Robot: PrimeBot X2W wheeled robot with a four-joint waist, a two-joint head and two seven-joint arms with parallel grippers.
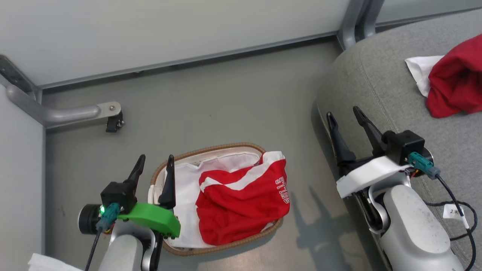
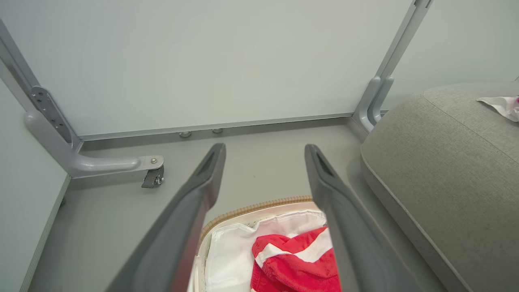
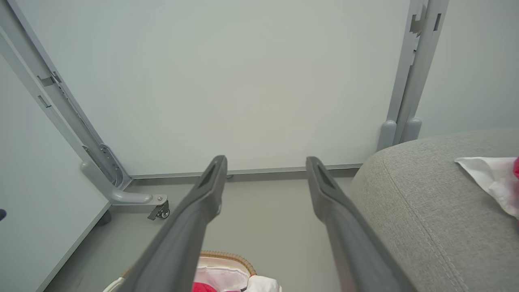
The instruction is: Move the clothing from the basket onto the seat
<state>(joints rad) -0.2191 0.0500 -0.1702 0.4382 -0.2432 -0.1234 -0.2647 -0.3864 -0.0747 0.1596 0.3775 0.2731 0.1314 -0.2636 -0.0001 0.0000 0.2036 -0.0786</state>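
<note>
**One red garment on seat, one in basket**

Grey seat (image 1: pixel 376 75) fills the right. A red bundle (image 1: pixel 457 81) lies at its far right w/ white cloth beside it, poss. a sleeve. Basket (image 1: pixel 222 147) sits on the floor, centre-left. It holds a red-and-white garment (image 1: pixel 241 203) spilling over its right rim. Left gripper (image 1: pixel 156 157) is above the basket's left rim, right gripper (image 1: pixel 343 112) by the seat's left edge. Both have fingers apart, empty.

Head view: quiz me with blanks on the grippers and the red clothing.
The left gripper and the right gripper are both empty and ____.
The lettered red garment lies in the ____.
The other red garment lies on the grey ____.
Missing: open; basket; seat.
</note>
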